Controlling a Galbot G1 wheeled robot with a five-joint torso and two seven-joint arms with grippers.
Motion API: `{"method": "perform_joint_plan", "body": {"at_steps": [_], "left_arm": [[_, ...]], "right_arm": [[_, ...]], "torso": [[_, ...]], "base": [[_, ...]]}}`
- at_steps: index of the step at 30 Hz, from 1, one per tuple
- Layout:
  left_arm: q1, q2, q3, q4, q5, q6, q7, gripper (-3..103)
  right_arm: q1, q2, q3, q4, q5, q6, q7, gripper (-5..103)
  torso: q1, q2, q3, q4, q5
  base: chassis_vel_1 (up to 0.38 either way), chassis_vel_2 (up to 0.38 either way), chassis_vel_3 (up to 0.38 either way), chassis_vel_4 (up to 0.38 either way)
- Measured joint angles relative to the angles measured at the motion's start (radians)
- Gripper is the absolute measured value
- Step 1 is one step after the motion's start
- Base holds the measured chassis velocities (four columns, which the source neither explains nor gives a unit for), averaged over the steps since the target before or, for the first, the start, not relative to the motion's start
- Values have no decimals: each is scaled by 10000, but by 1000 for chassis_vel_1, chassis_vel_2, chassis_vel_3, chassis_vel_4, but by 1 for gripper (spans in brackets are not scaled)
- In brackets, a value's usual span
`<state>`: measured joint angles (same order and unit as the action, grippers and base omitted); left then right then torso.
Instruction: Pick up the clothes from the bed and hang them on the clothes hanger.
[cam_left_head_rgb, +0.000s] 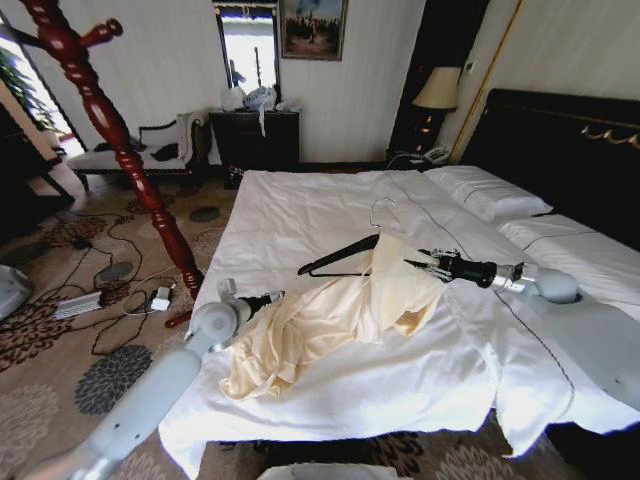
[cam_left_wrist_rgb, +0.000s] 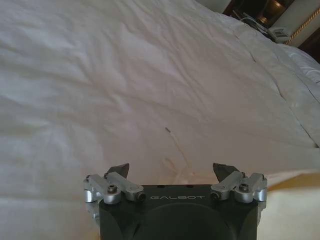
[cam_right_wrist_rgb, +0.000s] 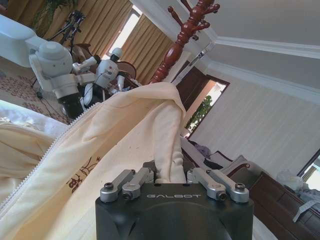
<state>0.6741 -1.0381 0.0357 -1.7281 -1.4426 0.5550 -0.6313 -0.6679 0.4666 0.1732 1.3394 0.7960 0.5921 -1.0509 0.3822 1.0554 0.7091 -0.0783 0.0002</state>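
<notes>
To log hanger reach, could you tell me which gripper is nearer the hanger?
Right. The right gripper, shut on the clothes, sits beside the hanger; the left gripper is open, farther off.

Head view: high, angled down across the bed (cam_left_head_rgb: 330, 390) toward the far wall. Left wrist view: close over the sheet, facing the headboard end. Right wrist view: close behind the clothes (cam_right_wrist_rgb: 130, 135), apparently tilted up toward the ceiling; shares them with head view.
</notes>
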Motion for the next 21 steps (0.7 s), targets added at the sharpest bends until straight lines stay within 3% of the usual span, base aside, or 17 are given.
{"method": "perform_joint_plan", "body": {"at_steps": [1, 3, 6, 9, 15, 18, 21], "left_arm": [[-169, -184, 168, 317, 105, 0, 52, 86], [-205, -231, 217, 401, 144, 0, 64, 86], [-264, -463, 518, 836, 540, 3, 300, 70], [-198, -528, 593, 908, 671, 2, 385, 65], [-12, -545, 686, 737, 767, 3, 443, 38], [35, -505, 703, 600, 740, 10, 434, 32], [105, -489, 723, 447, 716, 17, 402, 17]], "right_arm": [[0, 18, 0, -34, 0, 7, 0, 23], [-2, 20, 0, -45, 0, 11, 0, 23], [-23, 23, 2, -94, -12, 64, 1, 23], [-24, 23, 7, -118, -14, 80, -1, 23], [26, 36, 0, -216, -23, 100, -12, 23], [42, 54, -13, -242, -27, 102, -16, 23], [49, 76, -26, -269, -40, 106, -19, 23]], "torso": [[0, 0, 0, 1, 0], [0, -1, 0, 1, 0], [-3, -1, -1, 6, -1], [-4, -1, -2, 7, -1], [-4, 0, -2, 6, -2], [-4, 0, -2, 6, -2], [-4, 0, -2, 5, -2]], "base": [[0, 0, 0, 0], [0, 0, 0, 0], [0, 0, 0, 0], [0, 0, 0, 0], [0, 0, 0, 0], [0, 0, 0, 0], [0, 0, 0, 0]]}}
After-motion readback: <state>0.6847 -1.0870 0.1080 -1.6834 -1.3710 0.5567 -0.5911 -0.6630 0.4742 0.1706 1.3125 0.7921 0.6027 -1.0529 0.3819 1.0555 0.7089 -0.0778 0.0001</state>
